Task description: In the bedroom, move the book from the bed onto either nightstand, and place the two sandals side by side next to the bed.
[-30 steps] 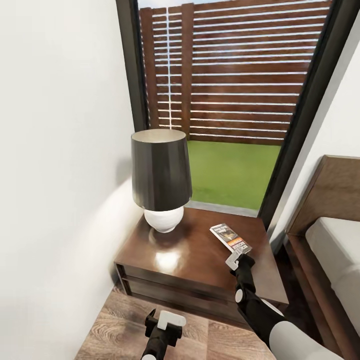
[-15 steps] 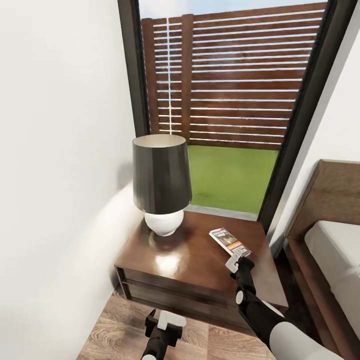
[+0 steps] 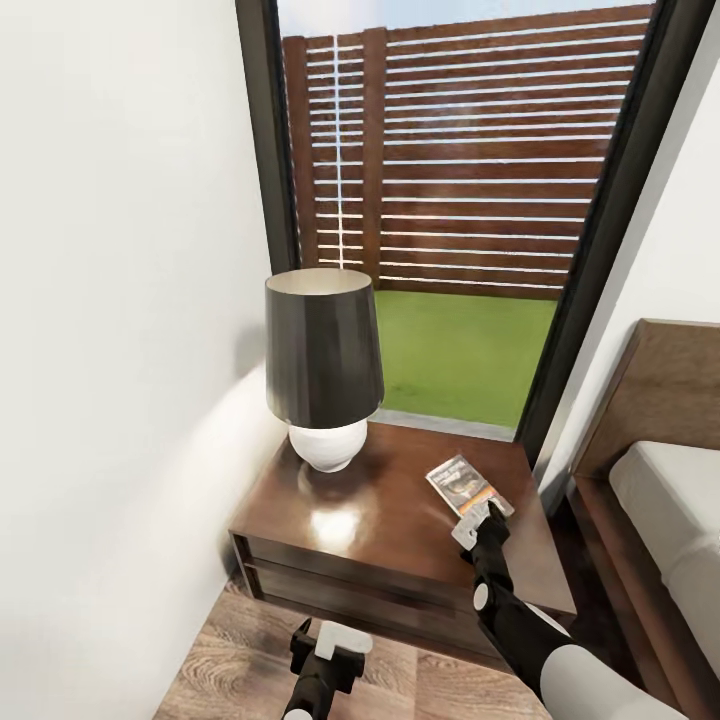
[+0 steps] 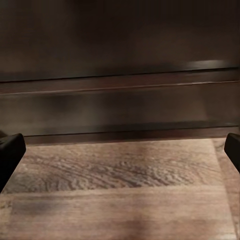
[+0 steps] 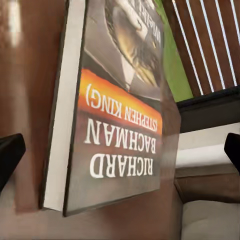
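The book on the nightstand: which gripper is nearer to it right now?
Right. The right gripper sits at the book, on the nightstand. The left gripper hangs low in front of the nightstand, above the floor.

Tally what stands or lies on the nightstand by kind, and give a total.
Table lamp: 1
Book: 1
Total: 2, both on the nightstand
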Controlling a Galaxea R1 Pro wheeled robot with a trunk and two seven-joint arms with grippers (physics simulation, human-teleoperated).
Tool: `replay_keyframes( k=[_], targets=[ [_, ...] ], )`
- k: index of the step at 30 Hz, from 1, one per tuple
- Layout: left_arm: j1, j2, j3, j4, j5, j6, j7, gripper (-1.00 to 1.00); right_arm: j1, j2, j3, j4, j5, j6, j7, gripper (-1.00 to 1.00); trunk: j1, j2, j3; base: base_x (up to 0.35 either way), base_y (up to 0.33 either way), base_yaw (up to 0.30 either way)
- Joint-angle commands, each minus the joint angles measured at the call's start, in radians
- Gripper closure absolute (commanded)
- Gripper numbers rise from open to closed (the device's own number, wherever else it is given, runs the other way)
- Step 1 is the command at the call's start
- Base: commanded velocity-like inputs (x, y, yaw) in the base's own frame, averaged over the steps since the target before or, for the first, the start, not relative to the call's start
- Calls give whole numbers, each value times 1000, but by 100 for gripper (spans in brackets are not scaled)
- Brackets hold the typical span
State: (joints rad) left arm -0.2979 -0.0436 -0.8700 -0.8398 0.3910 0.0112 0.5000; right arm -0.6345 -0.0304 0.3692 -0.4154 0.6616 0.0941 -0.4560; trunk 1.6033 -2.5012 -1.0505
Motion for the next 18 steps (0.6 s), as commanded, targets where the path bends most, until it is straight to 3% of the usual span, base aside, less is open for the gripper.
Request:
replay_keyframes(
  k=[1,7,18],
  targets=[
    [-1,1,-5,-1,6,1,8,-100,-1,-1,5,0,9,10,-4,-100,-1,0,3,0,0,0],
    [-1,1,-6,-1,6,1,8,-100,-1,0,14,0,8,10,-4,-100,-4,2,26,0,0,0],
    [-1,1,-6,-1,6,2,8,-100,-1,0,17,0,7,10,-4,-100,-46,79,61,0,0,0]
  ],
)
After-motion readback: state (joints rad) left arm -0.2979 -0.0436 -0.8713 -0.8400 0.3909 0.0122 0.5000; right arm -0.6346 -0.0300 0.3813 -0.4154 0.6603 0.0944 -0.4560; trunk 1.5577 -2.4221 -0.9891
